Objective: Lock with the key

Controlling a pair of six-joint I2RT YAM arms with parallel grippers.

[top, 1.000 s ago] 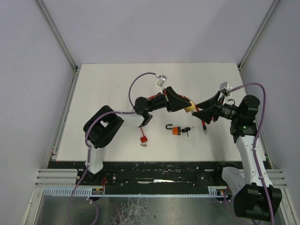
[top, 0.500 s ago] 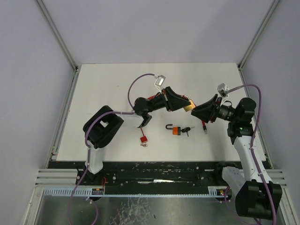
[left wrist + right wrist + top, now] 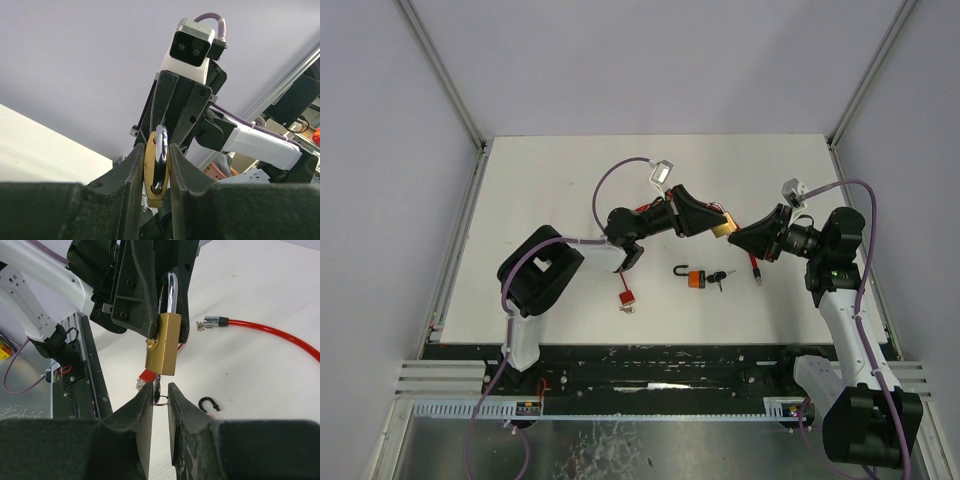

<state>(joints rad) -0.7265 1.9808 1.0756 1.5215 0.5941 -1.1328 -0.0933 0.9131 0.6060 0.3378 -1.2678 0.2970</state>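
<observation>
Brass padlock hangs mid-frame, clamped by the left gripper, while the right gripper, wide apart a second ago, has closed onto the key sticking out beneath it.

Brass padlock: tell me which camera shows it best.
The right wrist view. There the brass padlock sits large near the centre, with its whole body and much of its steel shackle in plain sight. The left wrist view gives only its thin edge and the shackle end-on. The top view shows just a small brass speck.
</observation>
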